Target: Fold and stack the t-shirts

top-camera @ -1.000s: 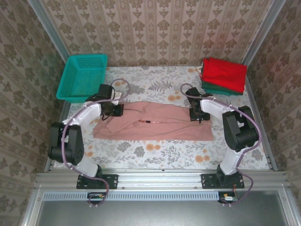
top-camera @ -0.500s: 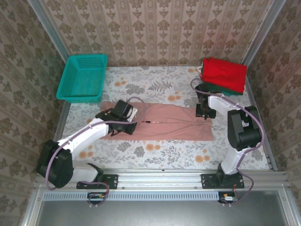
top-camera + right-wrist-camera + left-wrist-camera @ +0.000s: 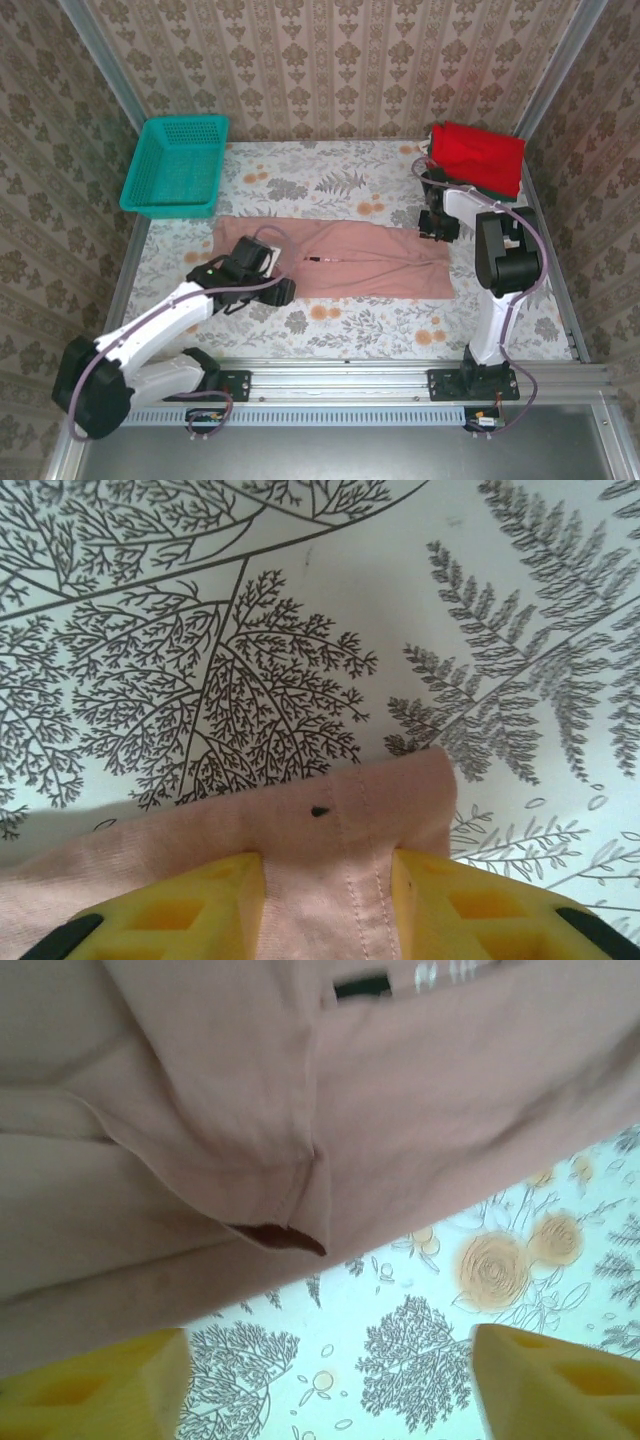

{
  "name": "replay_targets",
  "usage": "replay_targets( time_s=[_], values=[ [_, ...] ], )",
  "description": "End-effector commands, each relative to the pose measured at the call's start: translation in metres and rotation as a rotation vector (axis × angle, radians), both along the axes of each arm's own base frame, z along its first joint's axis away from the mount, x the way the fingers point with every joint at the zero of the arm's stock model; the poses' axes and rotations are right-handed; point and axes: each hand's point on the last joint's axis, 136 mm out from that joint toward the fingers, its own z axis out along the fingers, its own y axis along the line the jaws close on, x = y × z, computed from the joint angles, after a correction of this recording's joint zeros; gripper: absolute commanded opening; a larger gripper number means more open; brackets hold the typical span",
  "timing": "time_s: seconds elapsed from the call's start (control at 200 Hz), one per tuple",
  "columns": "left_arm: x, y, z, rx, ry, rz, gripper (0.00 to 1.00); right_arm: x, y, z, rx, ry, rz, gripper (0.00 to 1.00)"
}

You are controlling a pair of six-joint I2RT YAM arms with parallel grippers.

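Note:
The dusty-pink t-shirt point(image 3: 350, 262) lies as a long folded band across the middle of the table. My left gripper point(image 3: 283, 292) hovers at its near-left edge. In the left wrist view the left gripper point(image 3: 325, 1380) is open, its yellow fingers point(image 3: 95, 1385) far apart over bare tablecloth, with the pink cloth point(image 3: 200, 1110) just beyond. My right gripper point(image 3: 437, 225) sits at the shirt's far-right corner. In the right wrist view the right gripper point(image 3: 328, 900) is closing on the stitched hem point(image 3: 350, 830). The folded red t-shirt point(image 3: 480, 155) lies on a dark green one point(image 3: 462, 190) at the back right.
A teal mesh basket point(image 3: 168, 207) stands at the back left. The floral tablecloth point(image 3: 350, 325) shows bare along the front strip. Patterned walls close in the sides and the back.
My left gripper opened, let go of the pink shirt and drew back toward the near edge. My right gripper shifted to the shirt's far-right corner and its fingers are closing on the hem.

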Motion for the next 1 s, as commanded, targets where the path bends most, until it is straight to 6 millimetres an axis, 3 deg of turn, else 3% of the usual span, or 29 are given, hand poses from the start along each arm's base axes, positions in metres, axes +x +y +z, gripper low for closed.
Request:
replay_targets(
  time_s=[0.0,0.075,0.295,0.405,0.525,0.765,0.885,0.95,0.995],
  values=[
    [0.012,0.013,0.013,-0.032,-0.036,0.087,0.91,-0.001,-0.005,-0.004,0.004,0.032,-0.030,0.33],
    [0.025,0.019,0.014,-0.050,-0.045,0.122,0.99,-0.002,-0.007,-0.004,0.004,0.034,-0.031,0.22],
    [0.066,0.015,-0.009,-0.002,0.014,0.113,1.00,0.004,-0.013,0.017,0.002,-0.006,-0.034,0.00],
    [0.072,0.011,-0.030,0.026,0.063,0.096,1.00,0.010,-0.016,0.027,-0.002,-0.019,-0.036,0.00],
    [0.073,0.023,-0.049,0.036,0.107,0.127,1.00,0.019,-0.015,0.031,0.012,-0.015,-0.021,0.00],
    [0.063,0.028,-0.067,0.039,0.142,0.119,1.00,0.039,-0.006,0.027,0.042,0.007,0.030,0.01],
    [0.061,0.023,-0.055,0.022,0.139,0.125,1.00,0.039,-0.007,0.026,0.043,0.014,0.027,0.03],
    [0.063,0.004,-0.028,0.043,0.026,0.093,1.00,0.039,-0.006,0.025,0.046,0.023,0.035,0.15],
    [0.065,-0.014,-0.005,0.044,-0.067,0.062,1.00,0.037,-0.007,0.027,0.036,0.032,0.035,0.15]
  ],
)
